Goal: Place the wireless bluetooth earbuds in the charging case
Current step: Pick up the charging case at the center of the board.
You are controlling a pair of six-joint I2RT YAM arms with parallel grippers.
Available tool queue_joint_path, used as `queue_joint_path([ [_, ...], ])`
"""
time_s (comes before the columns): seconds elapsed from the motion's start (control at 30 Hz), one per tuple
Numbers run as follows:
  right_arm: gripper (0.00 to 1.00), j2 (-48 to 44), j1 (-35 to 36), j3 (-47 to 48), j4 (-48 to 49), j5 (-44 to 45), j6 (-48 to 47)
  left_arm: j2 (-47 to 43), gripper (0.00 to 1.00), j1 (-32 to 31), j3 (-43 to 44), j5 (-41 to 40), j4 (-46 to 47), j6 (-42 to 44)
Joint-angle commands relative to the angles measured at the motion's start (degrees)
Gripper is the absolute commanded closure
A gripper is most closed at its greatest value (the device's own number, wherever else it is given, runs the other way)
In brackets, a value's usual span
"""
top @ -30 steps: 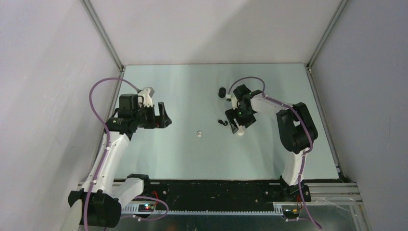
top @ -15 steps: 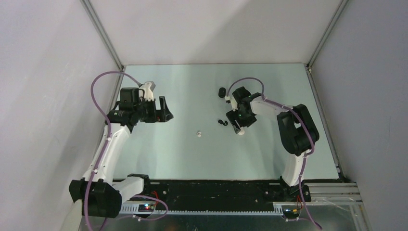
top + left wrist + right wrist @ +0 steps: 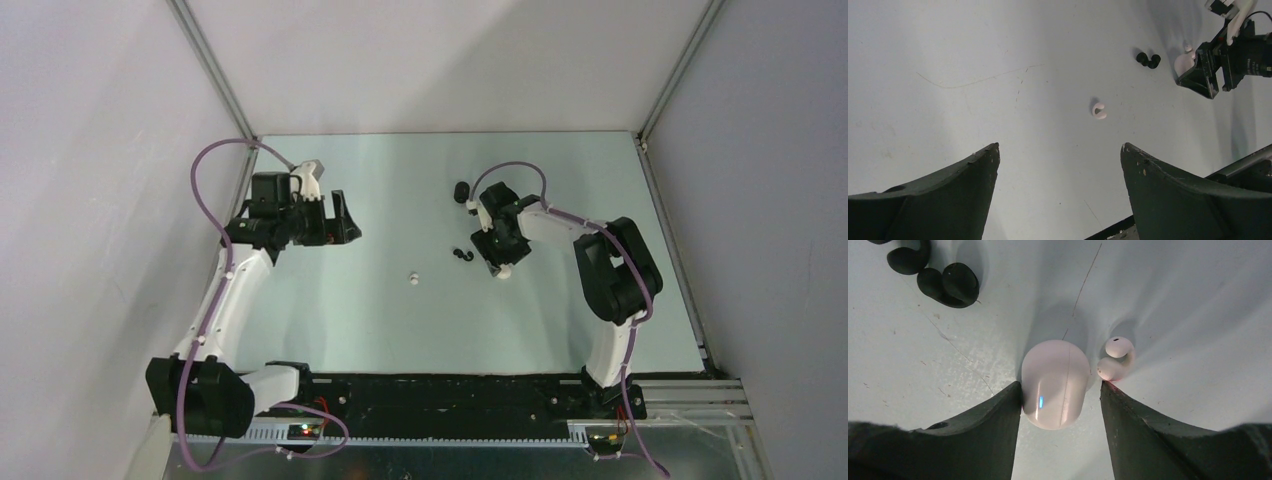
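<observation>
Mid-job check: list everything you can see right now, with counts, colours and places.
white charging case: 1, white, on the table between the right hand's fingers
black oval case: 1, black, beyond the right hand
white earbuds: 2, white, one right beside the white case, one alone mid-table
black earbuds: 2, black, close together beside the right hand
table: 1, pale green
left hand: 1, black fingers, open, above bare table
right hand: 1, black fingers, open, straddling the white case

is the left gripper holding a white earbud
No, the left gripper is wide open with nothing in it, and the lone white earbud lies on the table beyond it.
</observation>
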Motion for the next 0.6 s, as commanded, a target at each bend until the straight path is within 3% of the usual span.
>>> queue_joint_path([
  [0.0,0.38,-2.31,0.06,-0.91,0.20,1.85,0.42,-0.23,0.06,0.13,2.30,1.37,1.39,-0.79],
  [0.1,0.45,-2.42,0.03,-1.29,0.09,0.85,0.36,-0.43,0.06,0.09,1.98,1.37,1.41,-0.78],
  [0.3,0.47,-2.56,0.06,-1.88,0.27,0.31,0.34,-0.84,0.06,0.07,1.55,1.24,1.39,-0.64],
  [0.47,0.39,-3.12,-0.31,-2.07,-0.07,-2.26,-0.63,-0.46,0.06,-0.26,1.53,1.53,1.72,-0.65],
  [0.53,0.42,-3.32,-0.81,-2.57,0.36,-2.79,-1.22,-0.10,0.06,-0.38,1.59,1.74,1.88,-0.73],
  [0.57,0.49,-3.38,-1.11,-2.99,0.64,-2.83,-1.53,0.17,0.06,-0.48,1.65,1.77,1.97,-0.80],
])
